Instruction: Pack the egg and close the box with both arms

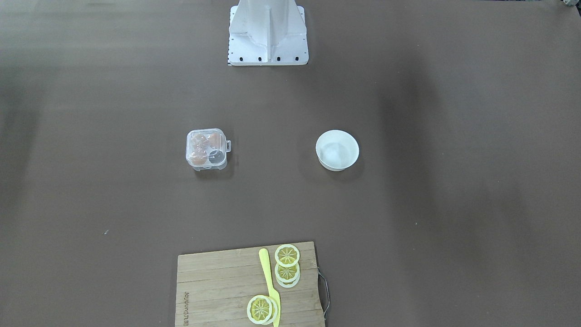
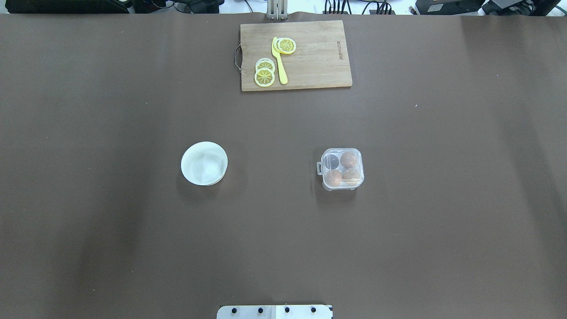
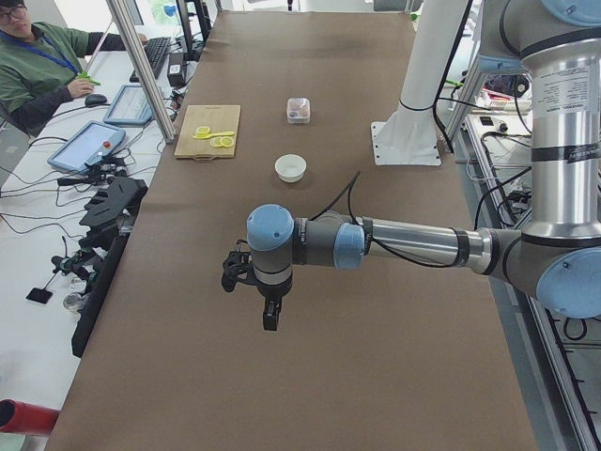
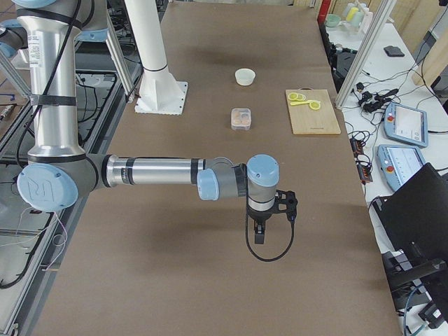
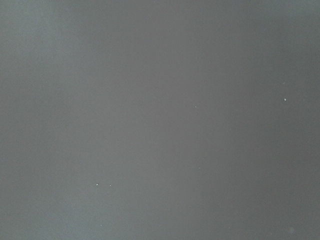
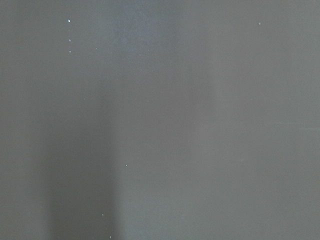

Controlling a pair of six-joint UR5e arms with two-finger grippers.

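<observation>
A wide brown surface [image 2: 110, 133] fills almost all of the front and top views. It is matte, with soft darker bands of shadow across it. Both wrist cameras show only this same plain cover with a few pale specks.

Around it the room is a workshop. On the operators' side stand side desks with cables, a keyboard, a tablet [image 3: 89, 146] and a control pendant [image 4: 402, 122]. A person in a green top [image 3: 38, 66] sits there.

The white pedestal [image 1: 268, 32] stands at the robot's edge of the surface. The left arm [image 3: 404, 242] stretches out level above the surface's left end, well apart from all objects. Its left tool [image 3: 270, 315] points down, and I cannot tell if its fingers are apart or together. The right arm [image 4: 154, 171] does the same at the right end. For the right tool I also cannot tell.

A wooden cutting board [image 2: 319, 53] lies at the far edge, carrying lemon slices [image 2: 264, 77] and a yellow knife [image 2: 280, 66]. A white bowl [image 2: 204, 163] stands near the middle, on the robot's left. The box [image 2: 341, 169] stands on the robot's right, well apart from the bowl. Its clear lid lies over the cells and its tab faces the bowl. Three eggs [image 2: 352, 159] sit inside, and the fourth cell looks dark.
</observation>
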